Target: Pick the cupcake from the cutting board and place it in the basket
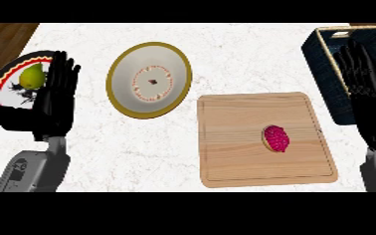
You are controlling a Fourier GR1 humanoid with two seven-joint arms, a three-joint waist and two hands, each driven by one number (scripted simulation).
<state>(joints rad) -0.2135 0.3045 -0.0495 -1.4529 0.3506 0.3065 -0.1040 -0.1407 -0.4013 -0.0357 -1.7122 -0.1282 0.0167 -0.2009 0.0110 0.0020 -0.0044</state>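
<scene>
Sitting right of centre on the wooden cutting board (235,144), the cupcake (277,138) shows its pink top, untouched, so the pick has not yet begun. The right hand (358,82) hangs at the view's right edge over the dark basket (317,64), fingers straight and holding nothing; it is the nearer hand and the sensible one for the job. It would do best to come down over the cupcake from the basket side, spread wide enough to clear the frosting, and close on the wrapper's sides rather than the top. The lift should clear the basket's near wall before moving across. The left hand (57,92) rests open, fingers up, before a patterned plate (15,77) bearing a pear (31,75), beside a gold-rimmed plate (140,59)
</scene>
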